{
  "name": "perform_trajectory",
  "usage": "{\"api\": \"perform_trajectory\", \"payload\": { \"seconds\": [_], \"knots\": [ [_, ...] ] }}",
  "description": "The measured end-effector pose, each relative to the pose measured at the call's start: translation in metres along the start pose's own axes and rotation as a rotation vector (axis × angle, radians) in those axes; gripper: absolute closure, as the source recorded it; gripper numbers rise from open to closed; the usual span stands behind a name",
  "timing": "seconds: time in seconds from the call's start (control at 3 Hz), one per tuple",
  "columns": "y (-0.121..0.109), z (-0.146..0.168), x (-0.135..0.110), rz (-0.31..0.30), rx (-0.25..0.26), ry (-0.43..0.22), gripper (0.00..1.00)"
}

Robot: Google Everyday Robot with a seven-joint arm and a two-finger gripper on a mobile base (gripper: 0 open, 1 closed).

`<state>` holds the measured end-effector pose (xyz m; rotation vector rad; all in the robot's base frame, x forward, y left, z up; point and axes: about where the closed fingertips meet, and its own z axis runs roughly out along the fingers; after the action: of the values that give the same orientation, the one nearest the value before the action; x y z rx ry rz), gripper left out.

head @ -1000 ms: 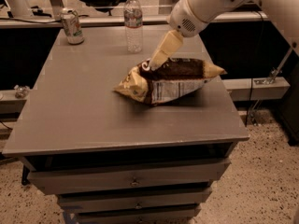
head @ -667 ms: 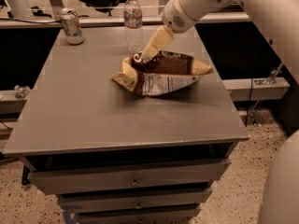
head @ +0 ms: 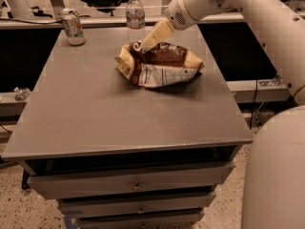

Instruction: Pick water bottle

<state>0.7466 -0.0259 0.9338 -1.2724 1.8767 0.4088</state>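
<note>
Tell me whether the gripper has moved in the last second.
Yes. The gripper has moved left and back over the chip bag, closer to the water bottle.

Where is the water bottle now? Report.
In the camera view the water bottle stands upright at the far edge of the table, right of the soda can, behind the snack bag; the gripper hangs just in front of it.

Snack bag point(head: 162, 67) on table point(head: 95, 118), soda can point(head: 73, 26) far-left.
</note>
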Motion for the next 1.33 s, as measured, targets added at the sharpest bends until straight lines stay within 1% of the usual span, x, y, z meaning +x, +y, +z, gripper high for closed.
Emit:
{"api": "perform_trajectory", "payload": {
  "seconds": [0.33,0.67,1.0,1.33],
  "knots": [
    [-0.023,-0.009,-0.005,0.06,0.03,-0.043,0.0],
    [-0.036,-0.039,-0.013,0.159,0.049,-0.059,0.0],
    [-0.035,-0.03,-0.013,0.154,0.041,-0.068,0.0],
    [-0.038,-0.017,-0.014,0.143,0.045,-0.092,0.0]
  ]
}}
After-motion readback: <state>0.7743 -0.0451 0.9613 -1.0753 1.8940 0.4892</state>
